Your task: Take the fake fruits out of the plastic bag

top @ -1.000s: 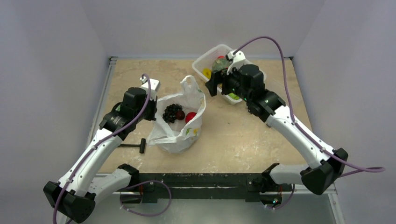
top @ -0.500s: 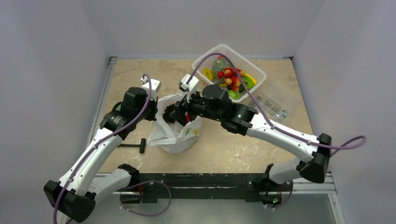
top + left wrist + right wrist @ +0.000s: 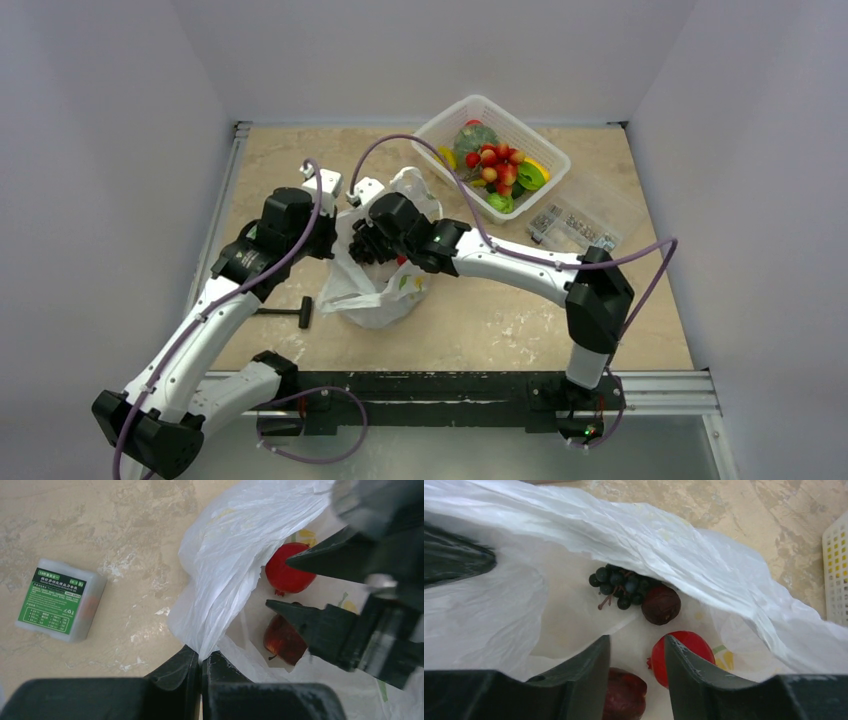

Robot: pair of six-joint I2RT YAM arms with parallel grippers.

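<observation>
The plastic bag (image 3: 385, 285) stands open mid-table. My left gripper (image 3: 201, 661) is shut on the plastic bag's rim (image 3: 225, 580) and holds it up. My right gripper (image 3: 636, 647) is open and reaches into the bag's mouth, also seen in the top view (image 3: 365, 235). Inside lie a dark grape bunch (image 3: 620, 586), a dark red fruit (image 3: 661, 605), a round red fruit (image 3: 686, 650) and another dark red fruit (image 3: 624, 697). The round red fruit (image 3: 290, 569) and a dark red fruit (image 3: 281, 639) also show in the left wrist view. The red-and-yellow berry bunch (image 3: 497, 166) lies in the basket.
A white lattice basket (image 3: 540, 150) at the back right holds a green squash (image 3: 474, 137) and flat yellow and green pieces. A clear lidded box (image 3: 580, 215) lies right of it. A small green-labelled box (image 3: 60, 600) and a black tool (image 3: 290, 313) lie left of the bag.
My right arm has swung left from the basket, where the berry bunch now lies, over to the bag and lowered its open gripper into the bag's mouth. My left gripper has kept its hold.
</observation>
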